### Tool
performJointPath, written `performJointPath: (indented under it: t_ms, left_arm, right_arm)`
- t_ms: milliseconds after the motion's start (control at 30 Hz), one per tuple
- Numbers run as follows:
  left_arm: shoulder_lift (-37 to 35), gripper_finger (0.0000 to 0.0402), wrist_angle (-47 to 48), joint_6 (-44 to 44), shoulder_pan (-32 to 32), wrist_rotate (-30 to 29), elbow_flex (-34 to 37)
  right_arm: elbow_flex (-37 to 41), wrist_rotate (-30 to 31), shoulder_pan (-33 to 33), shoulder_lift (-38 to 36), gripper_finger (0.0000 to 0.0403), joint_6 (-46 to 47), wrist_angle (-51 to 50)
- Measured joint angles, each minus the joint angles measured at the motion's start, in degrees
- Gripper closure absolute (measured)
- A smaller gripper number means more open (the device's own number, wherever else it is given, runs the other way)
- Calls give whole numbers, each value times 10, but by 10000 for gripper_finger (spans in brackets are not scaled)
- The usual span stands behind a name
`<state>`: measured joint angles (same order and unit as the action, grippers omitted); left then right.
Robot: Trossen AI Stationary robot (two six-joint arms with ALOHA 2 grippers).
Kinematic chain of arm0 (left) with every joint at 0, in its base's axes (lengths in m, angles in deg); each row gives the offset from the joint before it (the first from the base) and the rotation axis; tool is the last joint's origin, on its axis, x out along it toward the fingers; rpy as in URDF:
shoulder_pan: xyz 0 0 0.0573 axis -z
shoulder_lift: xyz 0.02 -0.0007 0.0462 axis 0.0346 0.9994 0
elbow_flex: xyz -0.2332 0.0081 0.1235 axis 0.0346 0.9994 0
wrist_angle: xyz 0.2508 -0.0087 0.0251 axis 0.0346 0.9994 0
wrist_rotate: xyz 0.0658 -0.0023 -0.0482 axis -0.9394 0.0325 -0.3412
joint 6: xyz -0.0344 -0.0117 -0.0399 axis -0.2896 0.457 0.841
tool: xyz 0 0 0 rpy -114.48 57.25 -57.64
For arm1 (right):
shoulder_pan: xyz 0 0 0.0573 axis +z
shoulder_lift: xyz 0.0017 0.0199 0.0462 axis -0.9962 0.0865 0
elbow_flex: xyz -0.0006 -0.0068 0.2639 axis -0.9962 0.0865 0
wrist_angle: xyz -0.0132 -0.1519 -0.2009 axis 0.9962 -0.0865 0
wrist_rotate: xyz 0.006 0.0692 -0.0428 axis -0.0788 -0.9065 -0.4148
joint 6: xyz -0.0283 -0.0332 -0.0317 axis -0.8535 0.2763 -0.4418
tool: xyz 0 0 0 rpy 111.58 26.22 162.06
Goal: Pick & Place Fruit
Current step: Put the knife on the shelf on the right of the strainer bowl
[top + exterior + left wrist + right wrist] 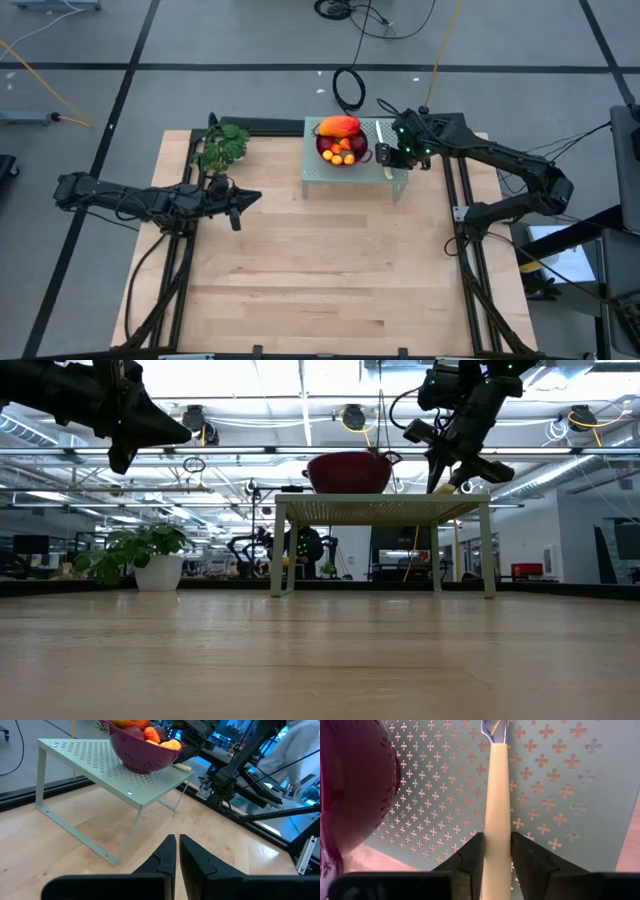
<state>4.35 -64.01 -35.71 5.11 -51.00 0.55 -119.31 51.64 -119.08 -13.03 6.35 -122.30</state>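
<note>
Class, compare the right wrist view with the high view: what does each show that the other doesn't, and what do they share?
Only the right wrist view shows the right claw part open around the knife's yellow handle, and the cross-shaped holes in the shelf.

Only the high view shows the fruit inside the colander, the larger orange-red piece on its rim, the leafy plant and the left claw, shut and waiting above the table's left side.

Both show the dark red colander, the pale green perforated shelf, the knife and the right claw beside the colander.
</note>
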Motion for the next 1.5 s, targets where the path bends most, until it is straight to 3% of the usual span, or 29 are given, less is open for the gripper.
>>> performJointPath:
  t_ms: [333,800,1367,1500]
  left_arm:
    - [0,380,0,7,0,0,0]
    - [0,380,0,11,0,0,0]
    - [0,380,1,21,0,-1,0]
    - [0,380,1,21,0,-1,0]
  right_arm:
    - [0,-12,0,0,305,-18,-1]
    - [0,-12,-1,-1,229,-21,4]
    - [2,17,-4,-75,229,-37,-1]
    - [2,17,-3,-78,229,-94,-2]
